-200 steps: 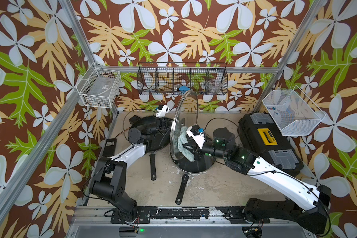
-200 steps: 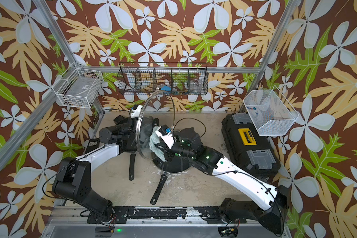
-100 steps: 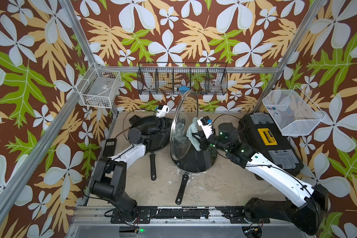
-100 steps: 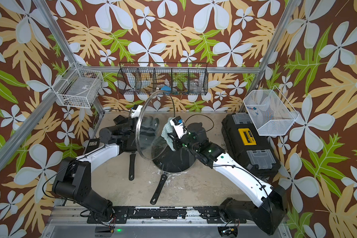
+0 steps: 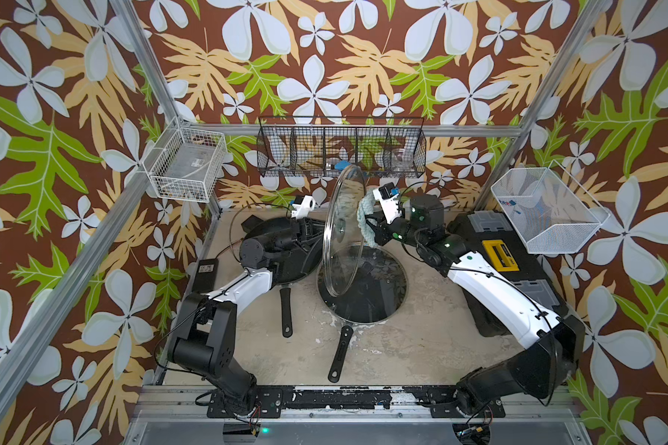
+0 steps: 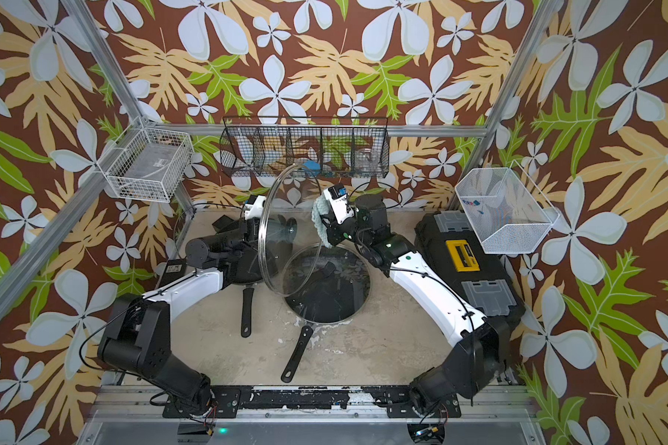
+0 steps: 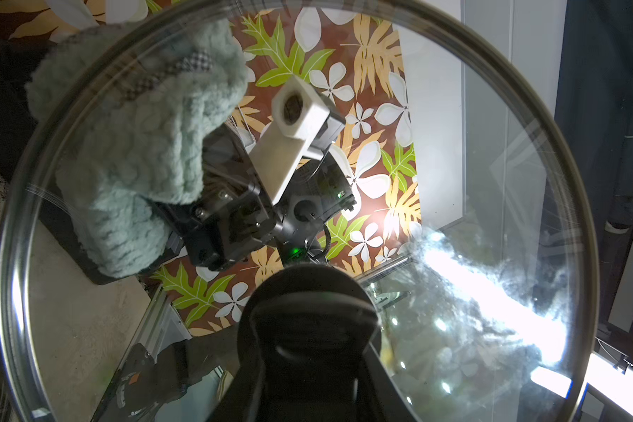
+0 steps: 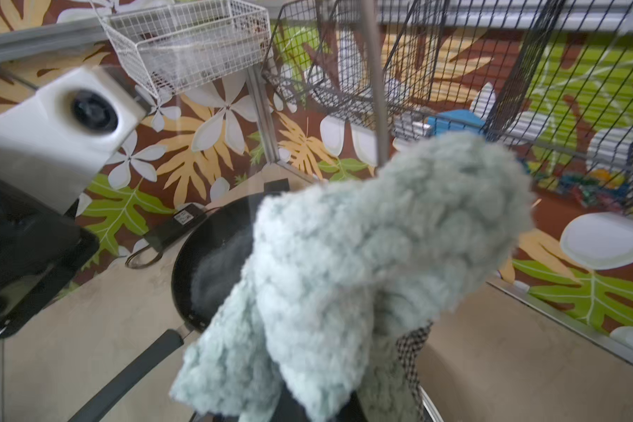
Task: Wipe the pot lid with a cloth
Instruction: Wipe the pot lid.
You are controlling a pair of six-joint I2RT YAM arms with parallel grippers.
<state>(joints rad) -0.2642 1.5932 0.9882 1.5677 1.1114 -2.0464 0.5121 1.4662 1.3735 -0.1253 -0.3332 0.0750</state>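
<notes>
The pot lid (image 5: 340, 246), clear glass with a silvery rim, stands on edge above the table in both top views (image 6: 276, 246). My left gripper (image 5: 312, 231) is shut on its black handle (image 7: 309, 310) from the lid's left side. The fluffy pale teal cloth (image 5: 364, 215) is bunched in my shut right gripper (image 5: 375, 228), at the lid's right face near its back rim. Through the glass in the left wrist view, the cloth (image 7: 139, 153) lies over the back part of the lid. In the right wrist view the cloth (image 8: 362, 255) hides the fingers.
A frying pan covered by a second glass lid (image 5: 363, 321) lies just under the raised lid. Another black pan (image 5: 286, 266) sits under my left arm. A black toolbox (image 5: 498, 262) stands at the right. Wire baskets (image 5: 340, 150) (image 5: 544, 212) (image 5: 186, 169) hang on the walls.
My right gripper has carried the cloth back along the lid's face, from its front part to near the back rim. The lid and left arm have stayed put.
</notes>
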